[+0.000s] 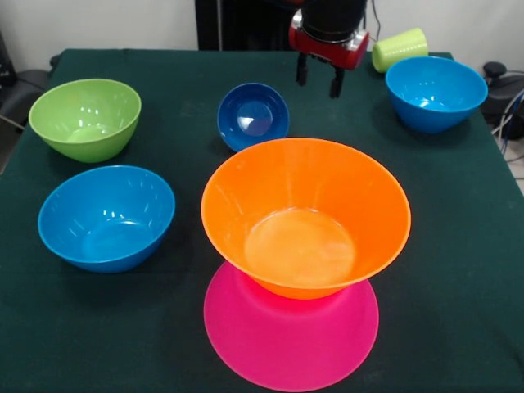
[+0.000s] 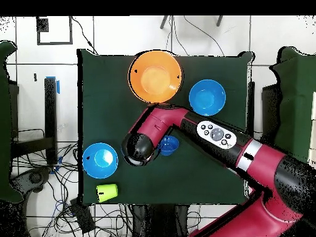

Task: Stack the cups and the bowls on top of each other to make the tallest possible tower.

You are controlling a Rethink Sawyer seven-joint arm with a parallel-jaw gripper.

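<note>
The big orange bowl [image 1: 304, 214] sits upright on the upturned big pink bowl [image 1: 291, 344] at the table's front middle; it also shows in the overhead view [image 2: 155, 76]. The small dark-blue bowl [image 1: 253, 116] rests tilted on the table behind them, apart from the pile, and shows beside the arm in the overhead view [image 2: 168, 145]. My gripper [image 1: 318, 88] hangs open and empty just right of that small bowl. The yellow-green cup [image 1: 399, 49] lies on its side at the back right. The purple and light-blue cups and the small light-blue bowl are out of view.
A green bowl [image 1: 85, 117] stands at the back left with a blue bowl [image 1: 106, 217] in front of it. Another blue bowl [image 1: 435, 92] stands at the back right next to the cup. In the overhead view my arm [image 2: 210, 131] hides the green bowl.
</note>
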